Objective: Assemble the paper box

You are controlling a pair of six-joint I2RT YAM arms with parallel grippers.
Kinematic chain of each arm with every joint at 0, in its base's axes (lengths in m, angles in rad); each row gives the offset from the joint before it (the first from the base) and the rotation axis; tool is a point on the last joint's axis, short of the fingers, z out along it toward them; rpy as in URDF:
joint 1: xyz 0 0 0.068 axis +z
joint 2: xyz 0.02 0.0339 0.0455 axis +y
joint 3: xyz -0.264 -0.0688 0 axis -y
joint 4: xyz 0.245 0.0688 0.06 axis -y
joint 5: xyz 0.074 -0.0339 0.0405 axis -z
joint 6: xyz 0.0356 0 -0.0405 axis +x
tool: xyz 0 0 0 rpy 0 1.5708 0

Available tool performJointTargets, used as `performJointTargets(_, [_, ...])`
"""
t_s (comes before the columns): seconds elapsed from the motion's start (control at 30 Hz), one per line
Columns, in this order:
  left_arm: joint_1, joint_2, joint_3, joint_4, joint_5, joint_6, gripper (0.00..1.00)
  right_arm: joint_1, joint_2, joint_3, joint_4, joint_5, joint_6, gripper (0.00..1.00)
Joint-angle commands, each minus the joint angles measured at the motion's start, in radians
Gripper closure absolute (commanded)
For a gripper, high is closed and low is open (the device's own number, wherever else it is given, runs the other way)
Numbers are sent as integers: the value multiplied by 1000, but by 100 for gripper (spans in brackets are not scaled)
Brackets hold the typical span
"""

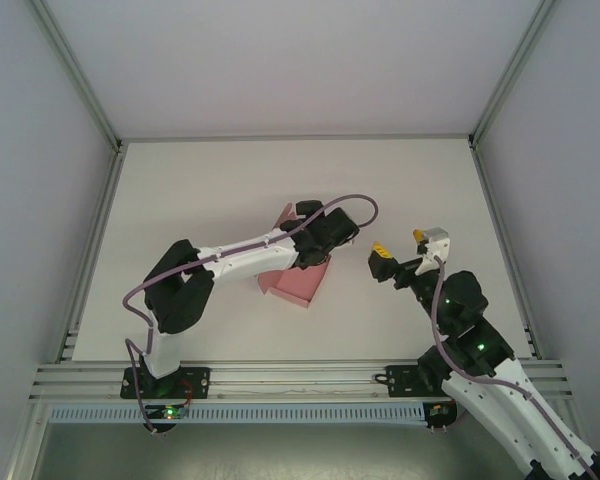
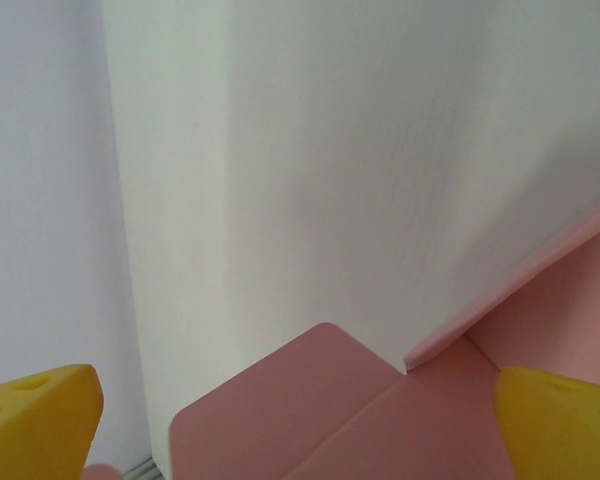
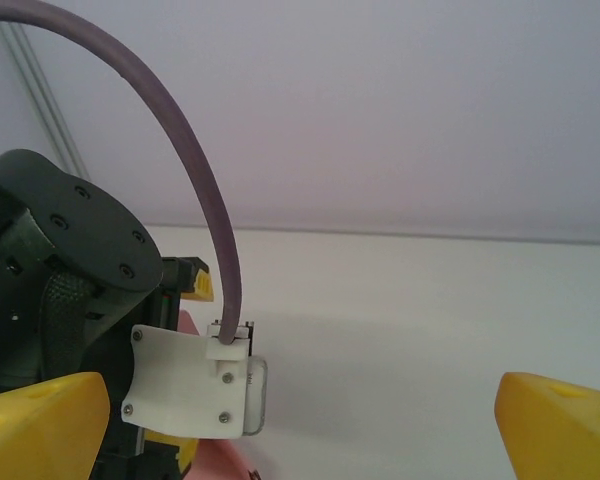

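The pink paper box (image 1: 298, 286) lies partly folded at the table's middle, and one flap (image 1: 283, 214) shows beyond the left arm. My left gripper (image 1: 327, 240) hovers over its far right part. In the left wrist view its yellow fingertips (image 2: 38, 420) stand wide apart, so the left gripper (image 2: 300, 435) is open. The box's pink rounded flap and crease (image 2: 360, 420) lie below and between them, untouched by either pad. My right gripper (image 1: 400, 244) is open just right of the left one and holds nothing. In the right wrist view the right gripper (image 3: 300, 430) faces the left wrist (image 3: 60, 290).
The white camera mount (image 3: 190, 385) and purple cable (image 3: 195, 190) of the left arm sit close in front of the right fingers. Aluminium frame rails (image 1: 90, 240) and white walls bound the white table (image 1: 210, 190) on the left, right and far sides.
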Motion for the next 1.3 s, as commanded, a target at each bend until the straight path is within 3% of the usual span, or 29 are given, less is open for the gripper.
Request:
performJointTargets(0.0, [23,-79,-12,33,15,-60,0,-6,-39,-2,16,-40,-13,2])
performJointTargets(0.17, [63,-236,-62,67,75,-211,0,-6,-30,-4,16,-40,-39,2])
performJointTargets(0.43, [202,-569,-228,-8,138,-714,0,-17,169,13,92,-82,-128,2])
performJointTargets(0.5, [216,-648,-308,-13,206,-791,0,-37,286,39,128,-178,-206,2])
performJointTargets(0.63, [220,-773,-439,6,316,-896,0,-106,579,202,91,-517,-429,2])
performJointTargets(0.7, [220,-814,-488,-2,287,-940,0,-151,749,354,4,-720,-593,2])
performJointTargets(0.77, [221,-837,-524,-10,237,-962,0,-189,940,533,-161,-924,-853,2])
performJointTargets(0.83, [224,-848,-544,-19,217,-979,0,-195,1111,704,-353,-997,-1090,2])
performJointTargets(1.0, [228,-861,-578,-13,255,-997,0,-189,1491,1152,-808,-1031,-1396,2])
performJointTargets(1.27, [231,-873,-592,-9,270,-992,0,-125,1904,1688,-1237,-980,-1574,3])
